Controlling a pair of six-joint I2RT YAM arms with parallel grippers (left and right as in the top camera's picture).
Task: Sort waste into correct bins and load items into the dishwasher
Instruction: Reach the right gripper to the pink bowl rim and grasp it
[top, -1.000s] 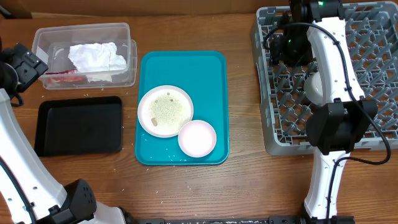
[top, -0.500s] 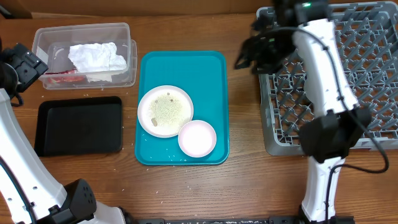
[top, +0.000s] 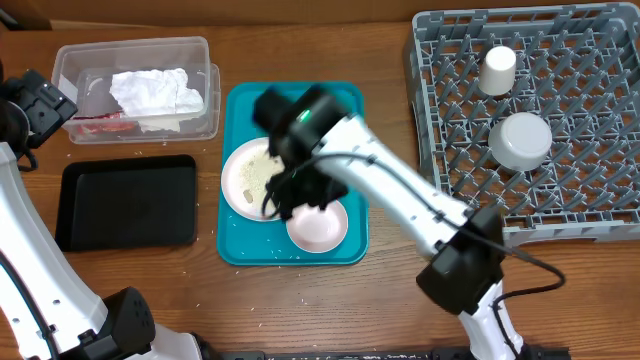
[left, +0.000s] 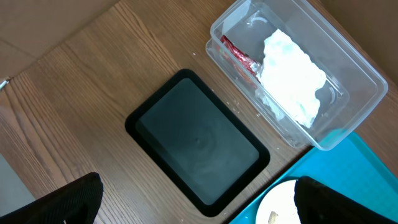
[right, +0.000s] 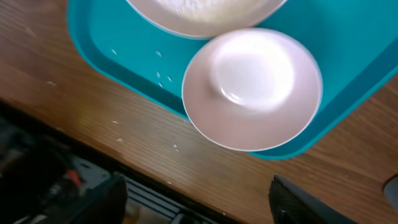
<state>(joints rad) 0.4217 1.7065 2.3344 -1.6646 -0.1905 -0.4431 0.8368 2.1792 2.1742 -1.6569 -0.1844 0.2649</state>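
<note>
Your right jaws hang spread wide above the small white bowl, standing on the teal tray beside the riced larger white plate. Looks stiff, slick, chippable: pinch its raised rim. Left jaws apart, empty.

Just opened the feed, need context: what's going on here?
The right tool hovers open over the small white bowl on the teal tray, beside the larger plate, which has rice on it. The cup and bowl sit in the dish rack. The napkin and red packet are in the clear tub. The left tool is open and holds nothing.
</note>
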